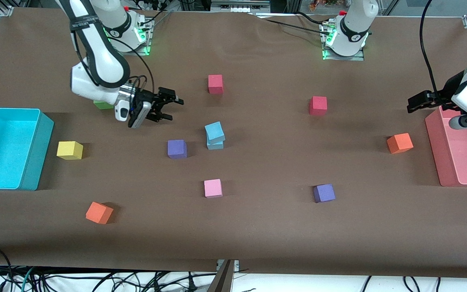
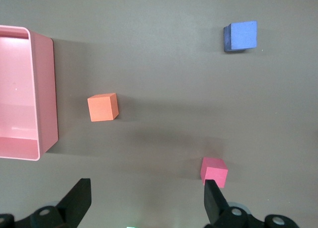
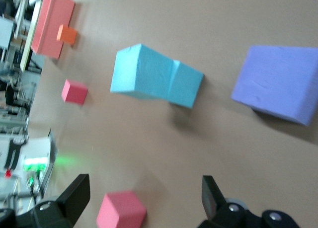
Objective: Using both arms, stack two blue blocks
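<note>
The two sky-blue blocks stand stacked near the table's middle. The upper one [image 1: 214, 130] sits twisted and slightly off-centre on the lower one [image 1: 216, 144]. The right wrist view shows them too, the upper [image 3: 141, 71] and the lower [image 3: 186, 86]. My right gripper [image 1: 173, 110] is open and empty, in the air beside the stack toward the right arm's end; its jaws stand wide in the right wrist view [image 3: 144, 198]. My left gripper [image 1: 411, 104] is open and empty, up in the air beside the pink bin [image 1: 456, 162]; it waits there, its jaws wide in the left wrist view [image 2: 146, 203].
A purple cube [image 1: 177, 149] sits beside the stack, and a pink cube [image 1: 213, 188] nearer the camera. Red cubes [image 1: 215, 84] [image 1: 318, 105], orange cubes [image 1: 399, 143] [image 1: 99, 213], a yellow cube [image 1: 69, 150], another purple cube [image 1: 324, 193] and a cyan bin [image 1: 35, 162] are scattered around.
</note>
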Controlling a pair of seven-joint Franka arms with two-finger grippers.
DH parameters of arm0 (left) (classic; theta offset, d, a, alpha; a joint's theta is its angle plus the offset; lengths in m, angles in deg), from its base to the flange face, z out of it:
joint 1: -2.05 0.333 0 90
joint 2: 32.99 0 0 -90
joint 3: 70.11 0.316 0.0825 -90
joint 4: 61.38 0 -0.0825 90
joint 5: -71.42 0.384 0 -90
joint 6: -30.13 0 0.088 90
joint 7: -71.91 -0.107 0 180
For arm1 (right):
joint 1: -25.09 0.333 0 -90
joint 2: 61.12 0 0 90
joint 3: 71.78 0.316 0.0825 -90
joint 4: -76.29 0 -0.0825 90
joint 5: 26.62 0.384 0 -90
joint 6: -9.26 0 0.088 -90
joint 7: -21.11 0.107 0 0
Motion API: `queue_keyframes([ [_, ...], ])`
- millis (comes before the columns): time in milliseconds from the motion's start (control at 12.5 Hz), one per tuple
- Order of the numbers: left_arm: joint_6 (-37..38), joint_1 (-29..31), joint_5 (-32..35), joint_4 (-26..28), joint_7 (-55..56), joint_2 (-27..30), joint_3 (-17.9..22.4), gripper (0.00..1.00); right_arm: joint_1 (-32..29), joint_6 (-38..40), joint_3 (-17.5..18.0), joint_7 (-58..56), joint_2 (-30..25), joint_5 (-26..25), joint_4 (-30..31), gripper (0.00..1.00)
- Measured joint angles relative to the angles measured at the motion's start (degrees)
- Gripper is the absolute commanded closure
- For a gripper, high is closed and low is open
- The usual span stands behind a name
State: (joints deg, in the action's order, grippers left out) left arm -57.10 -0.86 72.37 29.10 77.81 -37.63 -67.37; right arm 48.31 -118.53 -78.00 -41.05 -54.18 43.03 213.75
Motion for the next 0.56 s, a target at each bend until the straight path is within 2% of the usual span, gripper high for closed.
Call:
queue_keyframes([
  [241, -0.36, 0.00, 0.04, 0.00, -0.07, 0.02, -0.17, 0.00, -1.54, 8.94, -5.06, 8.75, -1.29, -19.53, -5.64, 0.01],
  [561, -0.36, -0.01, 0.06, 0.00, -0.11, 0.03, -0.42, 0.00, -3.81, 23.05, -7.84, 24.62, -2.22, -42.18, -19.42, 0.01],
])
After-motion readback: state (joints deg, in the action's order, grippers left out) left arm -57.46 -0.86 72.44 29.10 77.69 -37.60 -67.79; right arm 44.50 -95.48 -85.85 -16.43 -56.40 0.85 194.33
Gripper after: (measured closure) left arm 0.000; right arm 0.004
